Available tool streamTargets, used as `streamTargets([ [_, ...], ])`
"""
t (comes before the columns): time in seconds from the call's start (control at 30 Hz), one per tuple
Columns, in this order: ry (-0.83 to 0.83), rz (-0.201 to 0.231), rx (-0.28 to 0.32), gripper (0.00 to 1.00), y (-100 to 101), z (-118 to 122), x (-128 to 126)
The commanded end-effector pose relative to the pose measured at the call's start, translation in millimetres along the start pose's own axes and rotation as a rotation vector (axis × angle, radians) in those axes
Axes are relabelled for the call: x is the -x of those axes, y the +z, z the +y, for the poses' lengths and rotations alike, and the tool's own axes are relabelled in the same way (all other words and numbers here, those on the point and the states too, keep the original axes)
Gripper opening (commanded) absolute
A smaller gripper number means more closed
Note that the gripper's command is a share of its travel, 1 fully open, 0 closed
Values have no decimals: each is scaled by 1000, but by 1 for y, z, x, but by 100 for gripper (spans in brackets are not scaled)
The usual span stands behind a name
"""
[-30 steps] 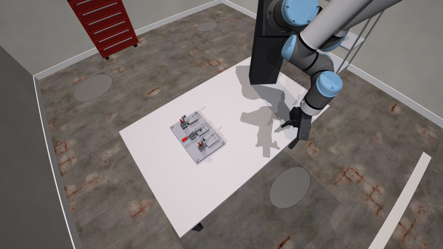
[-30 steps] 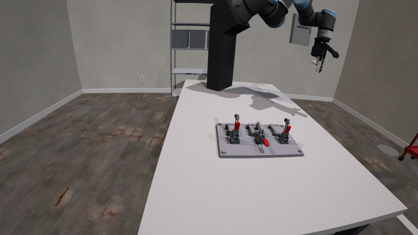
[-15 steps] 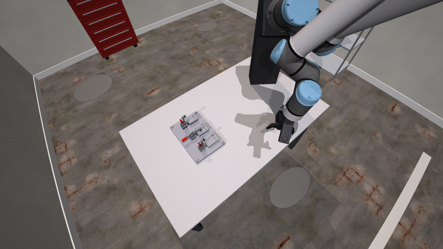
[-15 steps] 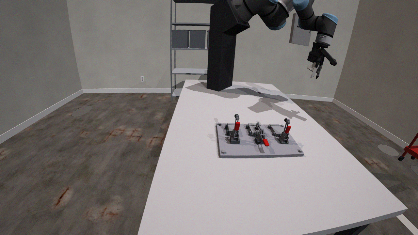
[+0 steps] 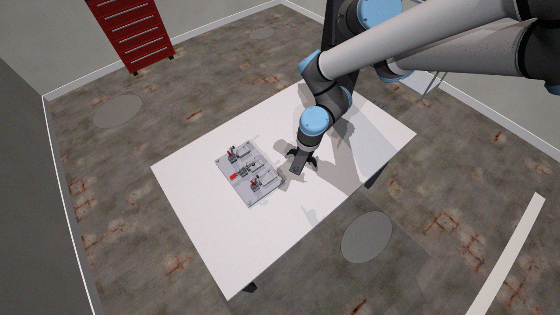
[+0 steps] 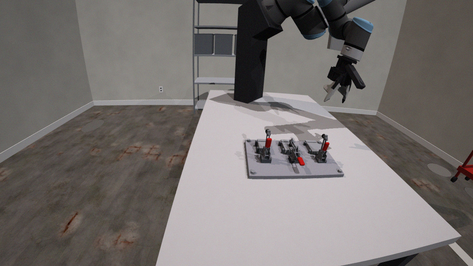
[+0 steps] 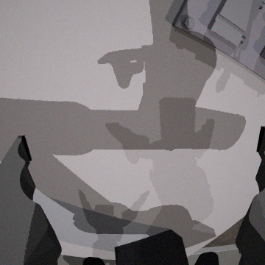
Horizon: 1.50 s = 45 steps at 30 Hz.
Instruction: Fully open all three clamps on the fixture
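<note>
Top view: the fixture (image 5: 274, 187) lies at centre frame on the white surface (image 5: 219, 243), with the gripper (image 5: 301, 159) just to its right, jaws released and empty. Two of the red clamp handles (image 5: 233, 176) look stubby, the middle one long and flat.

Exterior view: the gripper (image 6: 337, 91) hangs in the upper right, well above the fixture (image 6: 264, 171). The outer handles stand up and the middle one lies down, probably differing states.

Wrist view: only a fixture corner (image 7: 221, 26) shows, upper right.
</note>
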<state>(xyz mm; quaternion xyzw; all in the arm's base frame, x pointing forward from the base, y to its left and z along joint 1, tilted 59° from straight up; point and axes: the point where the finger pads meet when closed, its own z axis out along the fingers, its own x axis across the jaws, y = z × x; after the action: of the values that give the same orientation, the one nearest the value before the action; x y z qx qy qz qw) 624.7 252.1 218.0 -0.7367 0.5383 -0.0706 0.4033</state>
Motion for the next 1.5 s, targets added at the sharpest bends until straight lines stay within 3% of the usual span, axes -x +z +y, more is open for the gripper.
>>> streamTargets([
  [0.0,99,-40,15,100,29,-8,-85],
  [0.2,248,-86,-15,100,35,1,-199],
  [0.37,348,-117,-56,100,31,14,-275],
  [0.43,348,-117,-56,100,31,14,-275],
  [0.57,405,-133,-87,100,26,24,-318],
  [0.73,444,-144,-111,100,21,33,-347],
  [1.07,455,-147,-119,100,19,35,-356],
  [1.1,455,-147,-119,0,19,36,-356],
  [1.47,455,-148,-119,0,19,36,-356],
])
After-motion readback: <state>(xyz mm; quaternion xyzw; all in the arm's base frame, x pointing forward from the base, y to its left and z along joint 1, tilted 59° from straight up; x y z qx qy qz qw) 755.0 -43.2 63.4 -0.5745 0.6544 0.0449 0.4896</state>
